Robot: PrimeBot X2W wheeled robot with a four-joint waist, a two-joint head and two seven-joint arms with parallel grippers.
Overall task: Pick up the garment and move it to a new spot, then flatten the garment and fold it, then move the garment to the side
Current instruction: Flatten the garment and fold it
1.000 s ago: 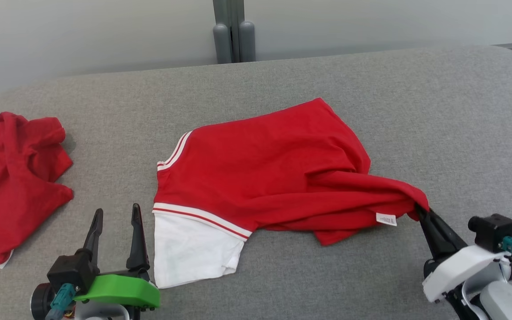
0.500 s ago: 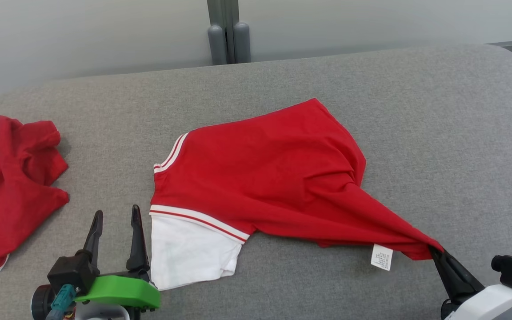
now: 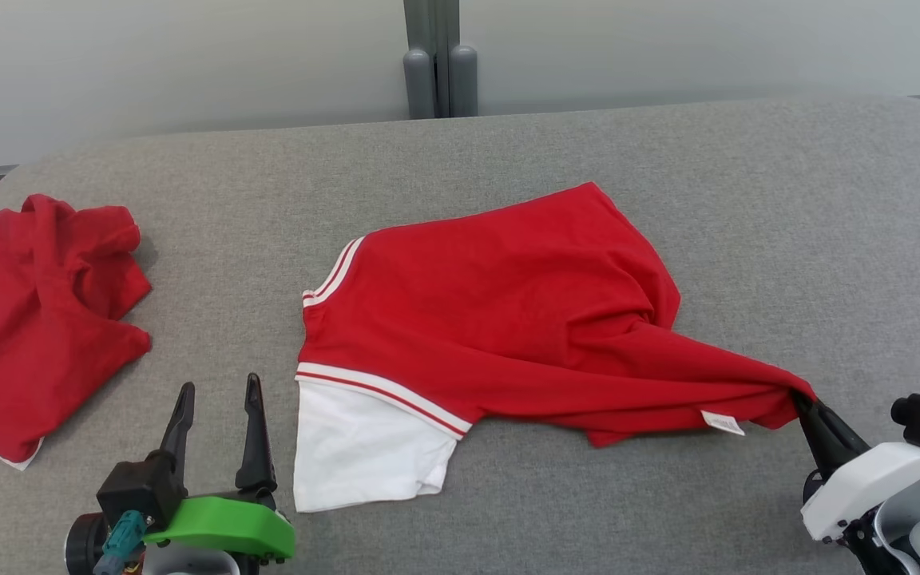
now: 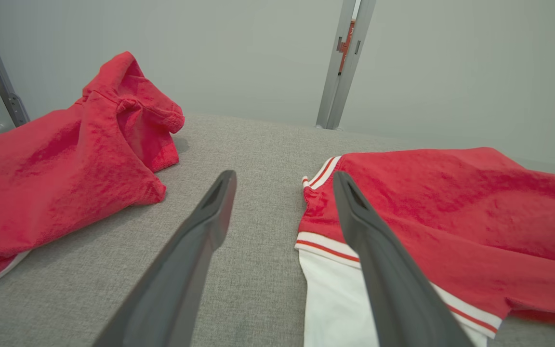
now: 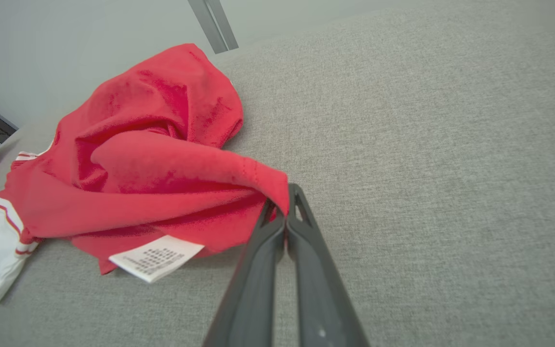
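Red fabric garment [image 3: 492, 319], white-striped trim: corner newly drawn rightward by right gripper [image 3: 803, 399], jaws pinching hem; left gripper [image 3: 219, 383] jaws spread. Flattening begun.

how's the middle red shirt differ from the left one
The middle shirt lies mostly spread; the left garment sits crumpled. The middle shirt shows a white section with striped trim; the left garment a sliver of white. The right hand is shut on the middle shirt's corner; nothing holds the left garment. Both are red, on the grey surface.
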